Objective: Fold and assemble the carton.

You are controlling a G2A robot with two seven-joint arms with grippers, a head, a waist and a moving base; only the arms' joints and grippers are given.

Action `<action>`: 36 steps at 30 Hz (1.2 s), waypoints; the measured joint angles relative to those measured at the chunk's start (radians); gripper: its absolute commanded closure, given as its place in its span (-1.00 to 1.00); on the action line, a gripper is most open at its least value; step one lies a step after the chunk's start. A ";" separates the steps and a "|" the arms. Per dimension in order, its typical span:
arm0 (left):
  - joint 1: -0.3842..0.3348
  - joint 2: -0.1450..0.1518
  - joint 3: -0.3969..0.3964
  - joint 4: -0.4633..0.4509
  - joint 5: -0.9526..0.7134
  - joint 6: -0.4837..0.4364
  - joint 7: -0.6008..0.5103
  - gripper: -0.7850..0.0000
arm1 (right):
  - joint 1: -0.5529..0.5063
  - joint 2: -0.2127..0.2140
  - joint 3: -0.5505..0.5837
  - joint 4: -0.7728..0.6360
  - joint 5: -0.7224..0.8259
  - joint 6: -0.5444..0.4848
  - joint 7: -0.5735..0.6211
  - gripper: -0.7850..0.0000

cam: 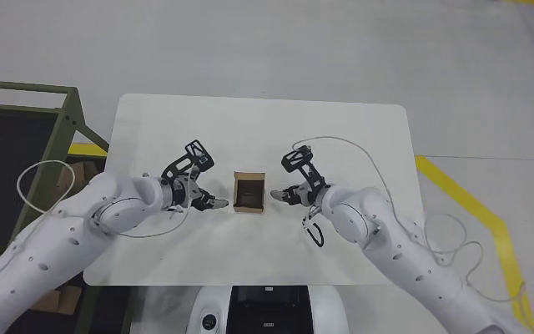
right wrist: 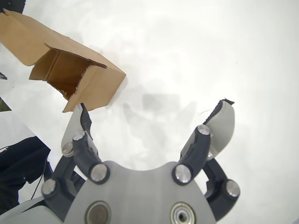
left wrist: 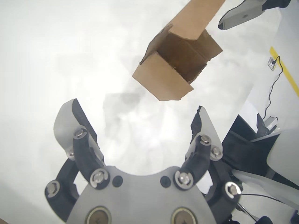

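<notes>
- The carton [cam: 249,191] stands upright near the middle of the white surface [cam: 350,134], its top open, right between the two arms.
- In the left wrist view one long flap [left wrist: 201,12] rises from the far wall, and the shorter flaps around the mouth are not folded in. I'd judge the top closure is all yet to do.
- The left gripper [left wrist: 137,108] hangs wide open and empty, low over the surface and just short of the carton's near wall.
- The right gripper [right wrist: 153,104] is also spread and holds nothing. One fingertip [right wrist: 81,111] sits just beside a lower corner of the carton, and I cannot tell whether it touches.
- Here's the danger: nothing pins the carton down. It looks light, so a push from one side alone could slide it away or tip it over.
- The tall flap is another risk. A gripper coming in high could catch it and bend it outward instead of over the mouth.
- The cut edges around the opening look ragged, so a finger dragging across could snag and tear them.
- If the long flap goes down before the side flaps, the top will likely not sit flat.
</notes>
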 measured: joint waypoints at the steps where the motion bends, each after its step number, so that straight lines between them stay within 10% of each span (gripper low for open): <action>1: -0.022 -0.011 0.016 0.014 -0.008 0.000 -0.009 -1.00 | 0.007 -0.004 -0.006 0.008 -0.003 0.003 0.004 -1.00; 36: -0.242 -0.183 0.198 0.201 -0.003 0.021 -0.136 -1.00 | 0.096 -0.106 -0.121 0.087 -0.095 0.045 0.035 -1.00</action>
